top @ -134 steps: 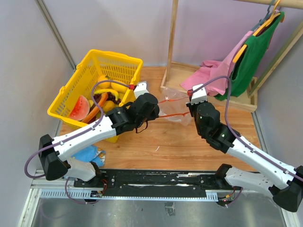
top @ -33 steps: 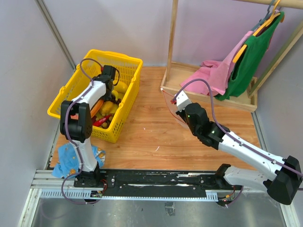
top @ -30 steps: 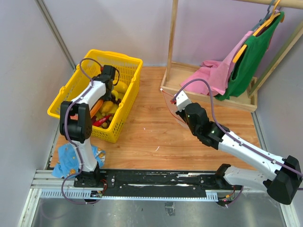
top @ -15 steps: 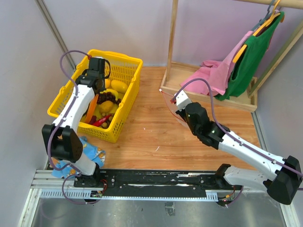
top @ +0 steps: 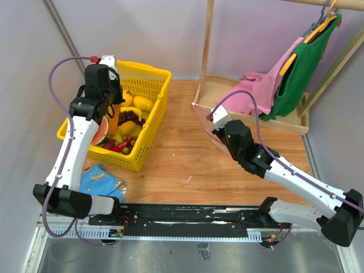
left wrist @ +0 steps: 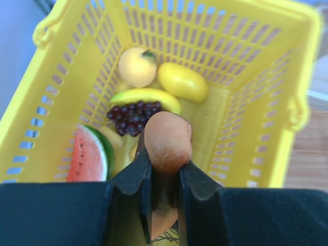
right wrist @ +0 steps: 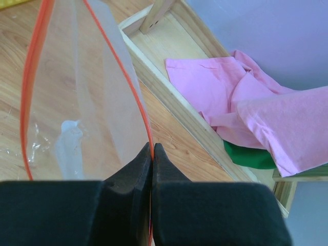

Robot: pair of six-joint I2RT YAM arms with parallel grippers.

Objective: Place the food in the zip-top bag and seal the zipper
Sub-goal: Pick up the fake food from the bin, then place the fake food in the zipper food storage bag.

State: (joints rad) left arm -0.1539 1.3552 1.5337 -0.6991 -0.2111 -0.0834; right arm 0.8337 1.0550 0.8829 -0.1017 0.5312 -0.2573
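Food piece point(left wrist: 167, 141), orange and long, sits clamped between the jaws of the left claw point(left wrist: 165, 163) above the yellow basket point(left wrist: 266, 77). A watermelon wedge point(left wrist: 89, 156), dark grapes point(left wrist: 134, 113) and a banana point(left wrist: 146, 96) lie in the basket below. Across the table, well apart, the right claw point(right wrist: 152, 147) is pinched together on the red zipper point(right wrist: 128, 82) of the clear bag point(right wrist: 87, 102), whose mouth hangs open. Done well, the carry likely means lifting clear of the basket rim, crossing to the bag and lowering the piece between the 2 red strips. The claw should release only once the piece is inside.
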